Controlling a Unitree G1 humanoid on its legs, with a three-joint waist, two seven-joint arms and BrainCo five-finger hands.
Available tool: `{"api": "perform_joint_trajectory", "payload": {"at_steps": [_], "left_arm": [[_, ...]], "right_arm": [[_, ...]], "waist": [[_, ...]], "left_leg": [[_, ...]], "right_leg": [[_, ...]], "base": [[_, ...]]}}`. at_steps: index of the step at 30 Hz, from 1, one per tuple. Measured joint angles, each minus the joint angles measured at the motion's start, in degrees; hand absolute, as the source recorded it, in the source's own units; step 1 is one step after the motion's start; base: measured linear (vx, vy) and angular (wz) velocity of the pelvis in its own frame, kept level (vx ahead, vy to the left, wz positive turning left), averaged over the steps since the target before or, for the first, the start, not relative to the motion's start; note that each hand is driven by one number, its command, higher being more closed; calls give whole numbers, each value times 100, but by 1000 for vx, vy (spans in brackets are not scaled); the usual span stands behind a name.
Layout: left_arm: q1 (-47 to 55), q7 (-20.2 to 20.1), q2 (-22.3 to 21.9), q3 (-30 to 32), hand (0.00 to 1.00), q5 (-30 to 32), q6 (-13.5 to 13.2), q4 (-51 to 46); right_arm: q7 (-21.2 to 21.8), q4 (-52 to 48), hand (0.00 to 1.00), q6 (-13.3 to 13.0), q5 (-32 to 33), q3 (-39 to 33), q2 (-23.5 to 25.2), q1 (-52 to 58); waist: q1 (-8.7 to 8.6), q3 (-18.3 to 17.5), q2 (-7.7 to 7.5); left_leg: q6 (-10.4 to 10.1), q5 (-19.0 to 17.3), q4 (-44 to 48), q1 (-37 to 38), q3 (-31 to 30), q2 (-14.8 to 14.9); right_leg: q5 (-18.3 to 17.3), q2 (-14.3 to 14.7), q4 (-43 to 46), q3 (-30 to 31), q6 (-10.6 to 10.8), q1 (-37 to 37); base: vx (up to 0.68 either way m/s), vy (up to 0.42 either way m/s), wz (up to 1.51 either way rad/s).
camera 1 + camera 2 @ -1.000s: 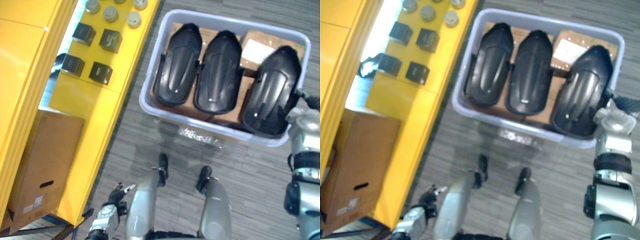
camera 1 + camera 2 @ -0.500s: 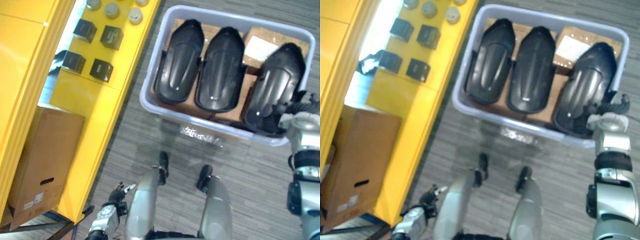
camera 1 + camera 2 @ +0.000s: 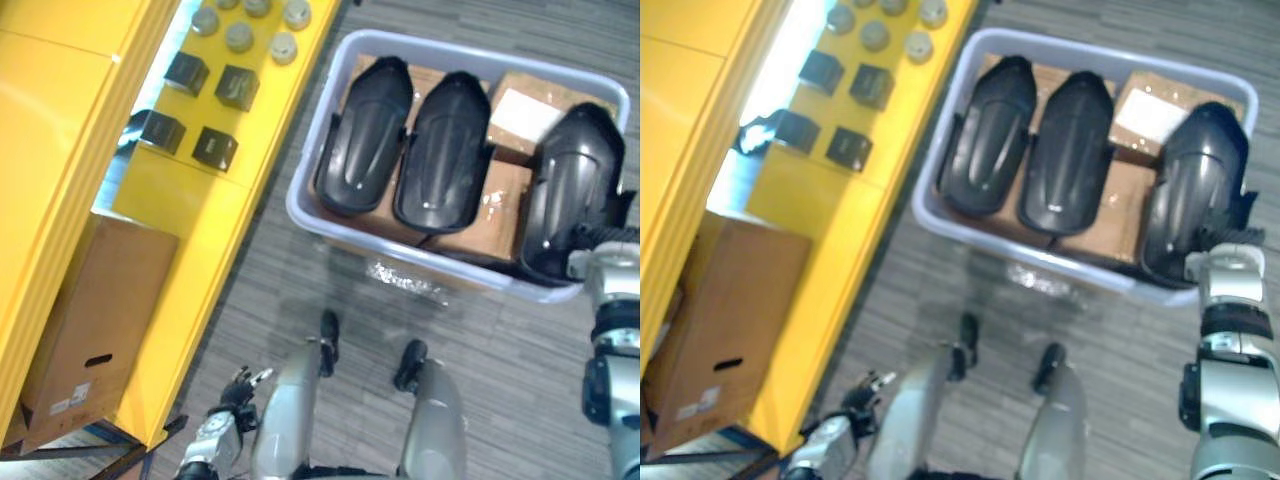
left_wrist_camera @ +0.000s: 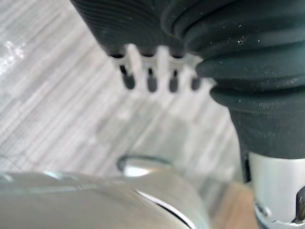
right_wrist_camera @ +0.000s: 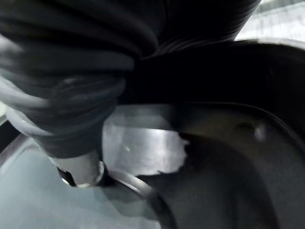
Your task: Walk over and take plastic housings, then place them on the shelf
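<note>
Three black plastic housings lie side by side in a pale grey bin [image 3: 400, 255] on the floor: a left housing [image 3: 365, 135], a middle housing [image 3: 445, 150] and a right housing [image 3: 575, 185]. My right hand [image 3: 600, 240] is pressed against the near end of the right housing, at the bin's near right corner. Its fingers are hidden behind the black shell [image 5: 228, 191]. My left hand [image 3: 235, 390] hangs low beside the yellow shelf [image 3: 190, 250], its fingers [image 4: 150, 78] straight over the floor and holding nothing.
The yellow shelf runs along the left and carries several small black boxes [image 3: 215, 148] and grey round caps [image 3: 240, 37]. A cardboard box [image 3: 85, 320] stands under it. Cardboard boxes [image 3: 490, 215] lie in the bin under the housings. Grey plank floor lies between shelf and bin.
The right housing has swung away from the middle one toward the bin's right wall, with my right hand following its near end. The whole picture has shifted slightly.
</note>
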Motion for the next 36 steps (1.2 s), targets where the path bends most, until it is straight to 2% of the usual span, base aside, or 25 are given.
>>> {"api": "perform_joint_trajectory", "payload": {"at_steps": [4,7,10,11,13,16,19,21,22,23,24,25,26,27,29,32,33,34,36], "left_arm": [[14,2,-11,-24,0,1,-9,-4],[25,61,-11,-74,0,-90,-69,-104],[26,213,-92,-76,0,-690,-132,-132],[39,359,-187,-61,0,-994,-166,-186],[56,517,-234,-61,0,-1199,-239,-279],[92,916,-210,260,0,-1404,-538,-573],[226,1439,-165,787,0,-1412,-800,-1367],[368,1684,-155,1121,0,-1397,-862,-2070],[517,1861,-125,1336,0,-1327,-906,-2650],[580,1920,-111,1408,0,-1286,-910,-2862],[759,2050,-91,1531,0,-1056,-908,-3437],[779,2066,-92,1542,0,-1036,-904,-3553],[894,2109,-117,1569,0,-838,-860,-4061],[1020,2126,-178,1565,0,-514,-739,-4688],[1029,2123,-213,1499,0,-238,-603,-5096],[964,1917,-223,1382,0,140,-515,-5655],[892,1723,-217,1285,0,304,-507,-5812],[879,1605,-214,1222,0,308,-505,-5878],[788,1065,-188,912,0,270,-380,-6005]], "right_arm": [[-241,43,100,-215,-106,5,122,121],[-568,47,100,-483,-107,44,204,239],[-876,-115,100,-722,-259,127,363,370],[-1068,-385,100,-770,-328,129,459,530],[-1224,-649,100,-806,-396,125,522,646],[-1481,-1167,100,-878,-655,115,626,788],[-1799,-1726,100,-979,-729,-89,772,1154],[-2033,-2115,100,-999,-734,-413,916,1485],[-2252,-2513,100,-1001,-741,-667,1093,1810],[-2344,-2649,100,-1002,-747,-740,1170,1935],[-2516,-3035,100,-1008,-836,-940,1389,2244],[-2560,-3123,100,-1011,-844,-985,1432,2313],[-2668,-3505,100,-1016,-931,-1148,1608,2530],[-2806,-3967,100,-1081,-1189,-1190,1782,2756],[-2851,-4347,100,-1257,-1455,-1174,1910,2942],[-2846,-4792,100,-1753,-2014,-939,2089,3039],[-2826,-4884,100,-1968,-2222,-764,2092,3071],[-2819,-4923,100,-2058,-2318,-669,2094,3083],[-2705,-5048,100,-2486,-2609,-268,2101,3078]], "waist": [[9,-76,-10],[22,-80,-15],[-1,-81,-19],[-7,-85,-31],[-16,-86,-39],[-8,-118,-208],[-23,-111,-419],[-30,-123,-549],[-32,-201,-706],[-31,-250,-771],[-43,-412,-924],[-55,-452,-951],[-77,-592,-1041],[-115,-740,-1121],[-145,-906,-1141],[-171,-1182,-1129],[-169,-1254,-1119],[-165,-1294,-1115],[-153,-1380,-1063]], "left_leg": [[-5,4,-3,-9,4,7],[-5,5,17,-7,20,32],[-5,6,23,78,34,56],[-5,6,13,186,29,76],[-6,5,-11,285,22,117],[-46,32,-234,552,28,155],[-82,101,-590,1032,18,147],[-114,163,-838,1339,-5,137],[-131,264,-1113,1582,-11,104],[-140,309,-1246,1681,-8,87],[-159,412,-1584,1894,-24,42],[-160,430,-1634,1927,-32,34],[-168,489,-1849,2061,-57,1],[-169,512,-2047,2283,-64,-49],[-169,512,-2149,2463,-57,-89],[-169,512,-2325,2790,4,-112],[-169,512,-2430,2934,10,-113],[-169,512,-2469,2992,17,-114],[-170,513,-2619,3252,47,-104]], "right_leg": [[1,0,-14,-17,0,3],[3,11,-29,-31,1,34],[6,27,-62,-55,4,156],[10,49,-132,-106,8,311],[31,97,-232,-167,14,480],[114,203,-504,-192,3,747],[237,310,-937,-237,29,1248],[338,387,-1280,-317,46,1619],[436,434,-1564,-368,64,1868],[477,451,-1688,-379,70,1961],[587,502,-2043,-459,86,2184],[614,513,-2112,-486,91,2231],[691,553,-2365,-534,112,2398],[756,571,-2615,-569,146,2638],[798,566,-2770,-616,182,2846],[880,575,-2947,-637,170,3149],[901,585,-2985,-641,164,3257],[910,587,-2998,-641,172,3294],[966,604,-3026,-634,166,3469]], "base": [[0,0,0],[0,0,0],[5,-5,2],[15,-15,7],[7,-16,7],[10,-20,-3],[61,-19,-2],[98,-8,5],[107,-13,4],[190,-36,7],[137,-31,6],[163,-38,13],[161,-27,12],[194,-26,11],[175,0,5],[146,7,-5],[76,1,-4],[92,3,-5],[66,10,-8]]}}
